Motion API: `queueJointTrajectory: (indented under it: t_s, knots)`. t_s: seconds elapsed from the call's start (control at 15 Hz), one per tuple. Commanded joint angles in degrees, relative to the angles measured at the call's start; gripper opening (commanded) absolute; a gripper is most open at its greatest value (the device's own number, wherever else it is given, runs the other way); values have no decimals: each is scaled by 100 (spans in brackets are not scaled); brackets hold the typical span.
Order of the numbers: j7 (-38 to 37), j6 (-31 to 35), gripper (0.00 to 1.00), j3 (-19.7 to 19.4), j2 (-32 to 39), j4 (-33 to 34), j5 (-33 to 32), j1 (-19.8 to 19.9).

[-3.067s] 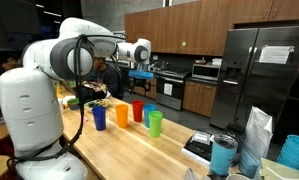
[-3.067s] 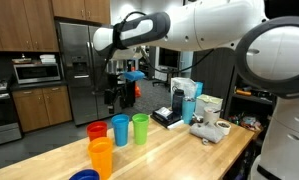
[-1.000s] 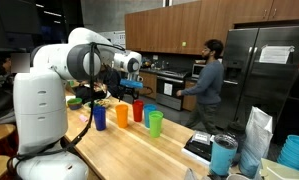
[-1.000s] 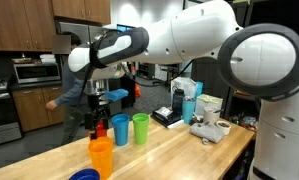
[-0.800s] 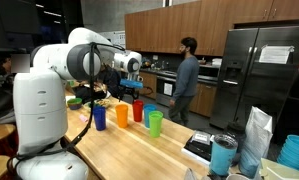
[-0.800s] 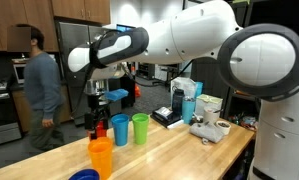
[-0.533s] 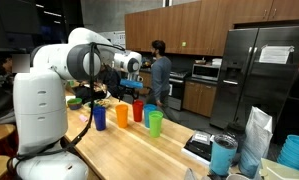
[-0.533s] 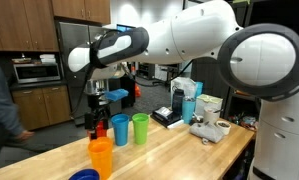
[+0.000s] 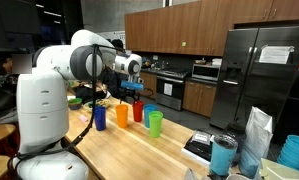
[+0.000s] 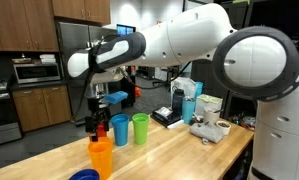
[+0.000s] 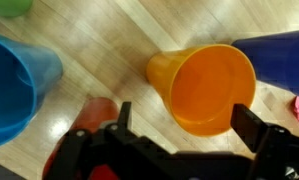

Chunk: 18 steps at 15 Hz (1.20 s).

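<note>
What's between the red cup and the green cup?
The light blue cup stands between the red cup and the green cup, seen in an exterior view.

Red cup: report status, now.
Gripper open, hovering at red cup, not gripping. Orange cup and light blue cup close beside.

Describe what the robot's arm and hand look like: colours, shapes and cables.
The arm is glossy white, built of fat rounded segments with dark seams at the joints. A black cable loops along it. The hand is black, with two blocky fingers.
</note>
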State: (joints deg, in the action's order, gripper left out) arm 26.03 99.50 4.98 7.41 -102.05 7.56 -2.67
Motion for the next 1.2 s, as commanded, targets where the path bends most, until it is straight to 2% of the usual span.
queueJointTrajectory:
  t_s: [0.0, 1.13]
  knots:
    - [-18, 21, 100, 5, 28, 12, -40, 3]
    - [-104, 34, 100, 5, 160, 73, -136, -2]
